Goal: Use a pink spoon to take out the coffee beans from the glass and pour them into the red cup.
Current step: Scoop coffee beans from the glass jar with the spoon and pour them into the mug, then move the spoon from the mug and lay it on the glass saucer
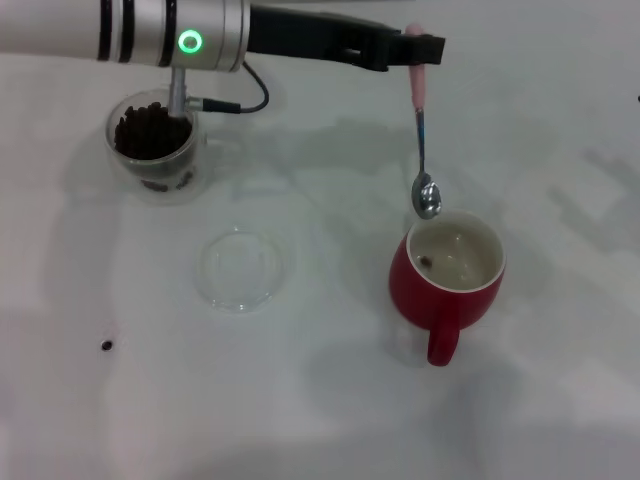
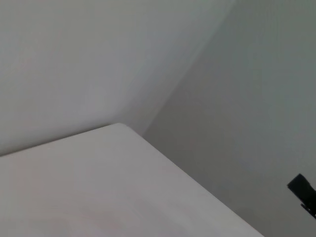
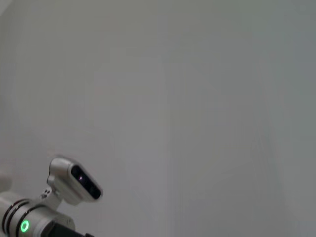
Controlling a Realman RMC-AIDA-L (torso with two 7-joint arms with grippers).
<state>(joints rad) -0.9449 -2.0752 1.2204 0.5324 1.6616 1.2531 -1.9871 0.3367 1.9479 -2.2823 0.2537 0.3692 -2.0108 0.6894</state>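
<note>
Left gripper (image 1: pixel 412 50) pinching the pale pink end of the small shiny pink spoon (image 1: pixel 422 150), hanging straight down, bowl just above the far rim of the round red cup (image 1: pixel 450 275), with the clear glass (image 1: pixel 155 145) of dark coffee beans (image 1: pixel 150 132) well off to the left on the white bench (image 1: pixel 330 400).

Pink spoon (image 1: pixel 423 150) handle pink, bowl silver; red cup (image 1: pixel 447 282) cream inside; coffee beans (image 1: pixel 150 132) dark brown.

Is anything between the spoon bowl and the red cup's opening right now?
Nothing visible. The left end effector holds the pink spoon by its handle, hanging bowl-down just above the far rim of the red cup. The cup's mouth is open; the dish lies off to the side.
</note>
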